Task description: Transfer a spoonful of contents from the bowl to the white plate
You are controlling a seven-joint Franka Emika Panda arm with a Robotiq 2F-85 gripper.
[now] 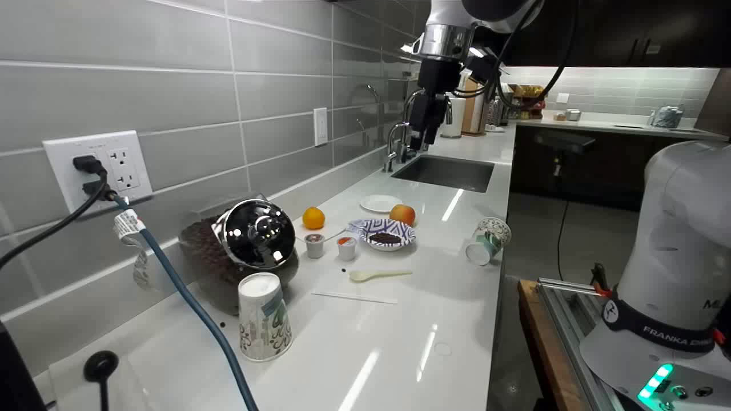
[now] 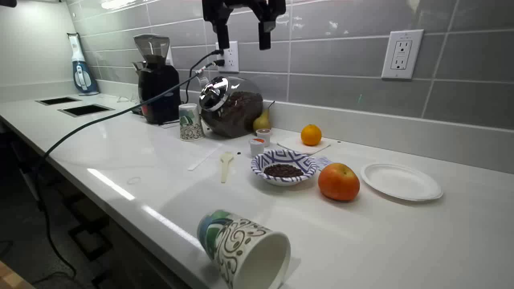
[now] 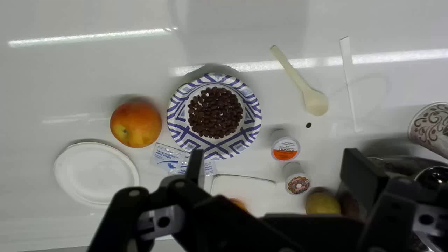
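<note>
The tool [image 2: 243, 39] hangs spread, pinching nothing! The bowl [image 3: 251, 112] sits between spoon [image 3: 297, 81] and apple [image 3: 135, 124], white plate [image 3: 96, 171] just past that apple. The thin handle, flat on the counter [image 2: 401, 241], may slip a hasty grasp; tilting mid-crossing could scatter beans [image 3: 215, 112].

The pale spoon [image 1: 374, 274] lies near the patterned bowl [image 1: 389, 226] (dark contents [image 1: 385, 238] inside), the white plate [image 1: 381, 202] beyond.

White and rounded at the base [image 1: 619, 355], banded black with FRANKA lettering [image 1: 677, 336], lit green; silver-ringed above a black two-fingered tool [image 2: 243, 40], looped with black cables [image 1: 562, 67].
</note>
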